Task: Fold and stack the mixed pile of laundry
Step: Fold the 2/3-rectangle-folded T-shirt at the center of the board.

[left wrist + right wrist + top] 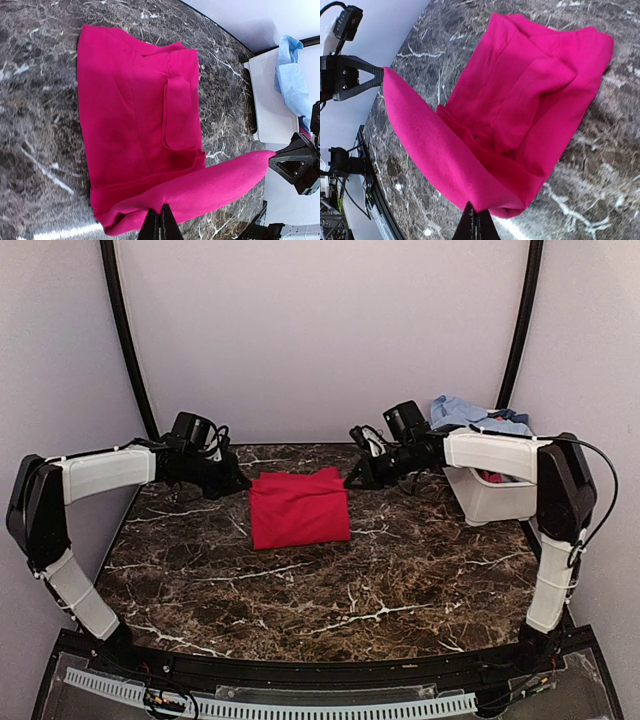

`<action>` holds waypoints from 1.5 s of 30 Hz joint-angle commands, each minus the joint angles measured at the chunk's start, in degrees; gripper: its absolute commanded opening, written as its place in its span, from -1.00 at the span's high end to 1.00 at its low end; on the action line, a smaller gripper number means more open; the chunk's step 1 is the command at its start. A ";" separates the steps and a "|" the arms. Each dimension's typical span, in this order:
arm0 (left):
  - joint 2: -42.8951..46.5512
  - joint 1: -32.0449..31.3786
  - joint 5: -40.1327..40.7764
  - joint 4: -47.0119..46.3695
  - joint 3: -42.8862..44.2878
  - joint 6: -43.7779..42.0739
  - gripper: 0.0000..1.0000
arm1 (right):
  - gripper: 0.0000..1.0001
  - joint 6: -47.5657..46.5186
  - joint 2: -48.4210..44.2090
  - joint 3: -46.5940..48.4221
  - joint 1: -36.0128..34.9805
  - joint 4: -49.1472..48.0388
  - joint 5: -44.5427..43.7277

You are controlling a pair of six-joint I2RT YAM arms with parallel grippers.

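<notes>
Claws hold the red garment (298, 510) mid-way across the tabletop (400, 575), left claw (243, 484) and right claw (350, 480) each clamped on a near corner; best drawn evenly and taut toward the far hem.

The red garment (298, 508) lies roughly folded on the far middle of the counter (300, 590). Its near edge is lifted in a taut band, pinched by the left pincer (161, 212) and right pincer (474, 212). A light-blue shirt (470, 412) sits bunched over a red piece (490, 477) in the white tub (490, 502).
</notes>
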State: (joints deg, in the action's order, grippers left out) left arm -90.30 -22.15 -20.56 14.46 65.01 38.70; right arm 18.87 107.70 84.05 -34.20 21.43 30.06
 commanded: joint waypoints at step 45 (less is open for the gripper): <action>-9.97 -1.71 6.69 0.78 -2.68 -2.62 1.00 | 1.00 7.99 -6.31 -24.12 -8.18 -11.19 -0.75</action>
State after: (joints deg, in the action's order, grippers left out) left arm -102.45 -25.50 -17.98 10.35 59.92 37.60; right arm 26.30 103.96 59.59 -43.16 9.02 33.63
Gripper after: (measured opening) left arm 0.006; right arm 0.003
